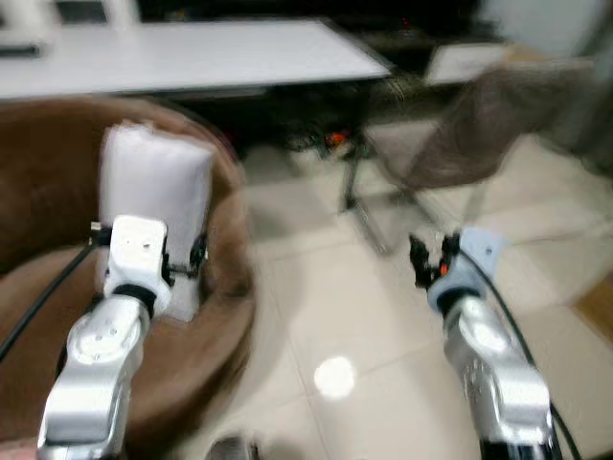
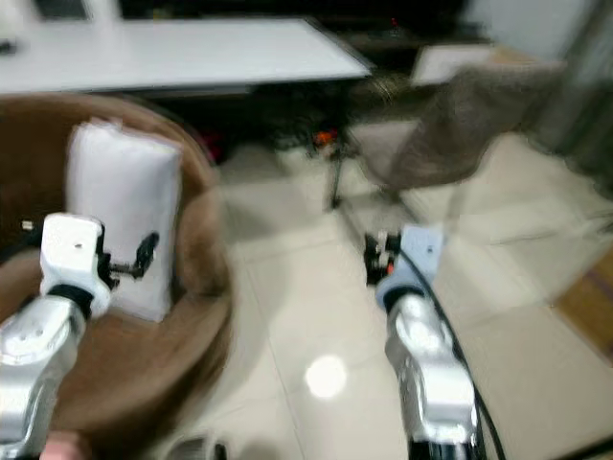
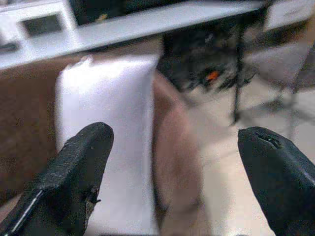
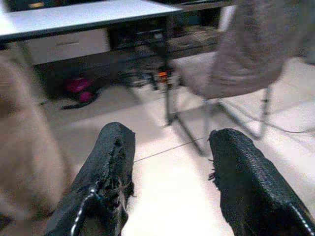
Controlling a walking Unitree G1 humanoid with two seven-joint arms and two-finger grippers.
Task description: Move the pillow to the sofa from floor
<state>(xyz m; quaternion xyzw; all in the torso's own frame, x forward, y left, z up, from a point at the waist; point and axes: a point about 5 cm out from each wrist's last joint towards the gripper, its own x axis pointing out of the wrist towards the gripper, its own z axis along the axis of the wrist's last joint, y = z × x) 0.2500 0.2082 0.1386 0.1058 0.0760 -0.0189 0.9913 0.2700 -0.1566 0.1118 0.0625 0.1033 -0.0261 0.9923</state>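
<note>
A white pillow (image 1: 153, 187) stands upright on the seat of a round brown sofa (image 1: 43, 182), leaning against its curved back. My left gripper (image 3: 174, 142) is open just in front of the pillow, apart from it, with nothing between its fingers. In the left wrist view the pillow (image 3: 108, 123) sits ahead of one finger. My right gripper (image 1: 431, 254) hangs open over the tiled floor to the right of the sofa and holds nothing. All the frames are blurred.
A long white table (image 1: 192, 53) runs across the back, with dark cables and a small orange item (image 1: 335, 141) under it. A grey chair draped with cloth (image 1: 479, 125) stands at the right. Pale tiled floor (image 1: 326, 316) lies between sofa and chair.
</note>
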